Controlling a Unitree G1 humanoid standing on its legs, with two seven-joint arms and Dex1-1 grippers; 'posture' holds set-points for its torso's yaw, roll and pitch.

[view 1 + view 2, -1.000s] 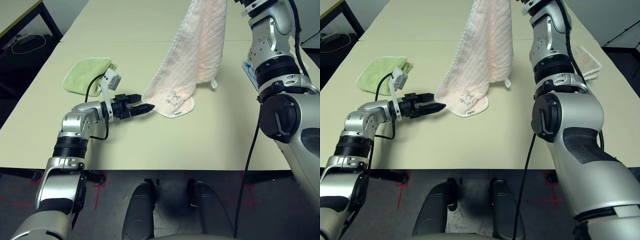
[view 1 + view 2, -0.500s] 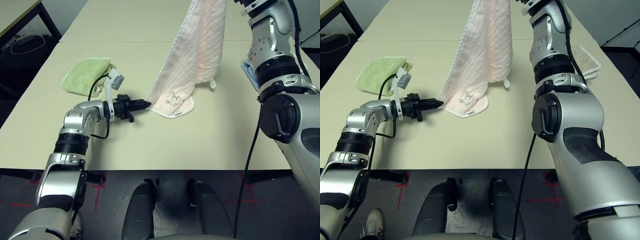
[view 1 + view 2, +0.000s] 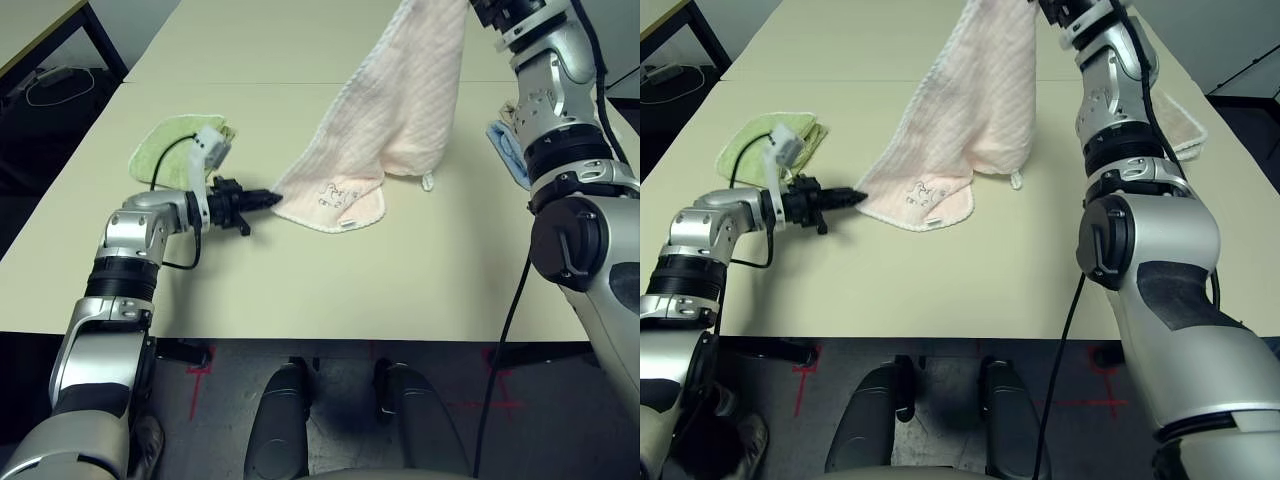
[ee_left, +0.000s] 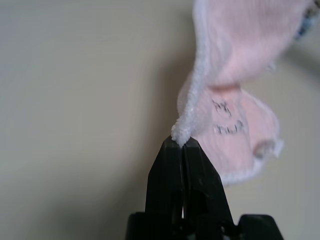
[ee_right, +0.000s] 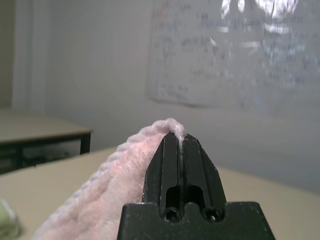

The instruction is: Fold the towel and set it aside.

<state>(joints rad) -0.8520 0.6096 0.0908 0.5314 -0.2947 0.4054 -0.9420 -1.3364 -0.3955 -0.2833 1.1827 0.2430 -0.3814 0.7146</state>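
- The left gripper [image 3: 272, 198] has its two black fingers pressed together on the lower corner of the towel [image 3: 385, 125], pinching the whitish stitched edging right at the fingertips
- In the left wrist view the same pinch shows close up: the fingers [image 4: 167, 172] meet with no gap, and a small tuft of white edging pokes out just past their tips
- This gripper points roughly level across the table [image 3: 400, 290], a little above its surface, toward the robot's right
- The right gripper [image 5: 177, 137] is held high, with its fingers pressed together on an upper corner of the towel; pink fluffy cloth spills over and down one side of the fingers
- The pale pink towel hangs stretched between the two grippers, sloping from the raised right arm down to the low left gripper
- Its lower rounded end, with a small dark embroidered mark [image 3: 337, 192], rests on the table just beside the left gripper's tips
- A small white tag [image 3: 428, 181] dangles at the towel's lower edge on the robot's right side
- A green folded towel [image 3: 172, 147] lies on the table behind the left wrist, apart from the pink towel
- A light blue folded towel [image 3: 505, 150] lies by the right arm, partly hidden by it
- A beige folded towel [image 3: 1180, 120] lies farther out on the robot's right
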